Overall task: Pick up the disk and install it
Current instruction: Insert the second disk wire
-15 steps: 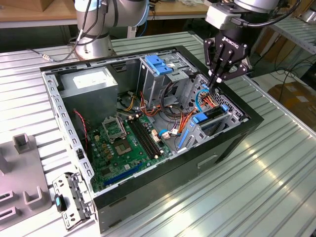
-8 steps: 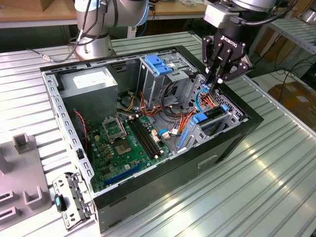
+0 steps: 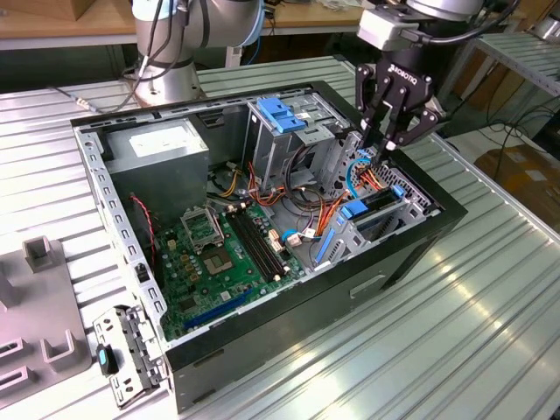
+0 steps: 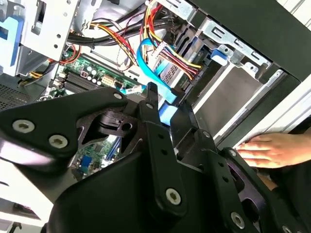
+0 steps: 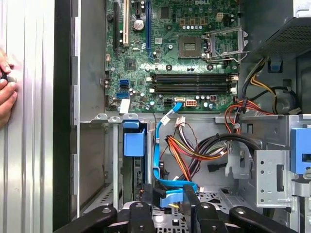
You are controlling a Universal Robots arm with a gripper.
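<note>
The disk sits edge-up in the lower drive bay of the open computer case [image 3: 411,254]. Its blue carrier tab [image 3: 354,210] [image 5: 133,143] shows at the bay's mouth, and most of its body is hidden in the slot. My gripper [image 3: 383,145] hangs just above that bay on the exterior view's right, among the loose wires. Between its black fingers [image 5: 146,206] lies the end of a flat blue data cable [image 5: 170,198] [image 4: 167,110], and the gripper [image 4: 169,104] is part open.
A person's hand [image 4: 272,150] [image 5: 5,92] rests on the ribbed table beside the case. Inside are the motherboard [image 3: 219,254], a grey power supply [image 3: 162,144], a drive cage with a blue handle [image 3: 280,114] and orange-red wire bundles [image 5: 194,150]. A metal bracket [image 3: 122,350] lies outside.
</note>
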